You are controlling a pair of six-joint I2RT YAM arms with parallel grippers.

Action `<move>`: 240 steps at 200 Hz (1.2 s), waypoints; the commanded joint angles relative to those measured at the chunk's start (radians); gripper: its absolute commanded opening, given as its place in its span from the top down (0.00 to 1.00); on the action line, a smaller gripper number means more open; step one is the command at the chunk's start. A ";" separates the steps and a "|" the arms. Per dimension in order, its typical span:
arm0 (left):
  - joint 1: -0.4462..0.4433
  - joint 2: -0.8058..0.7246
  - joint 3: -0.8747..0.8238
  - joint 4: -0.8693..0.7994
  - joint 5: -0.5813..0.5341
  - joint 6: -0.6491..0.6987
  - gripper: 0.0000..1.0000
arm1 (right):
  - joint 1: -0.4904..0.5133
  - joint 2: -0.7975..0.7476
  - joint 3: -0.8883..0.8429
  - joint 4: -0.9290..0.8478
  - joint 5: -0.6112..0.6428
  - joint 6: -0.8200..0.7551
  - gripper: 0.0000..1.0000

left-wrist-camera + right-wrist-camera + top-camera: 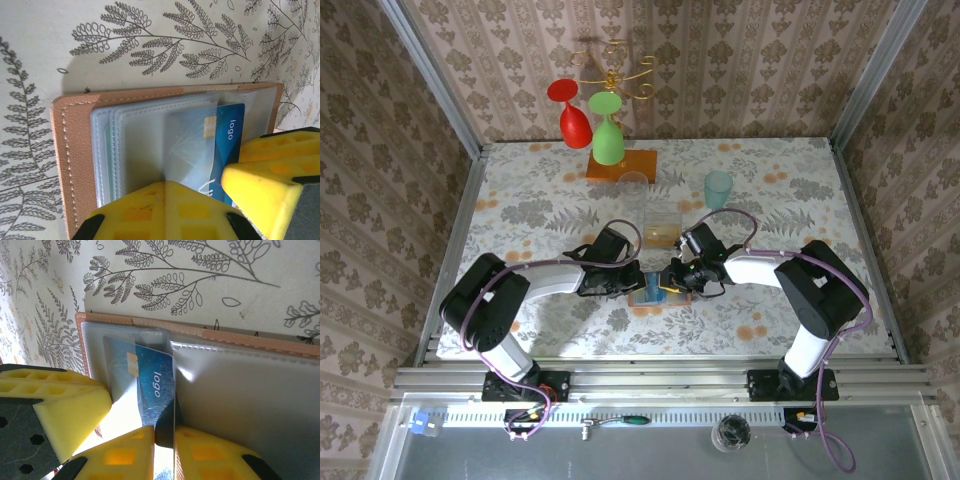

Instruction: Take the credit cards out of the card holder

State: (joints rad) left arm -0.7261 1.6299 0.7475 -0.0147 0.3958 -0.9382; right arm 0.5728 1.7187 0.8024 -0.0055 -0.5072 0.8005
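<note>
- The card holder (75, 145) lay open and flat on the table (540, 190), between my two grippers; its clear pockets faced up.
- My left gripper (165, 202) had its fingers tight together, with nothing between them; it pushed down on the card holder's pockets, I think to stop the card holder from sliding.
- My right gripper (165, 432) was over the card holder too, just beside the left one; its two fingers were closing on the edge of the blue credit card (155, 382).
- Most of that card was inside its pocket in the card holder.
- I saw no card lying on the table beside the card holder; so I judged that none was out yet.
- This one needed pulling free; I could not tell if more cards hid in the other pockets.
</note>
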 commanded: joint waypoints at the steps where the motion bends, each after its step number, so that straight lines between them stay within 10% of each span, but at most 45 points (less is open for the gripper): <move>1: -0.007 0.018 -0.007 -0.019 -0.010 0.010 1.00 | -0.004 -0.015 -0.012 0.003 -0.021 0.006 0.85; 240: 0.017 -0.068 -0.015 0.035 0.002 -0.008 0.96 | -0.064 -0.221 0.049 -0.307 0.118 -0.231 0.98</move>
State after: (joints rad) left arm -0.7238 1.6154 0.7475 0.0010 0.3965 -0.9428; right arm 0.5129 1.5269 0.7811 -0.2104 -0.4427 0.6621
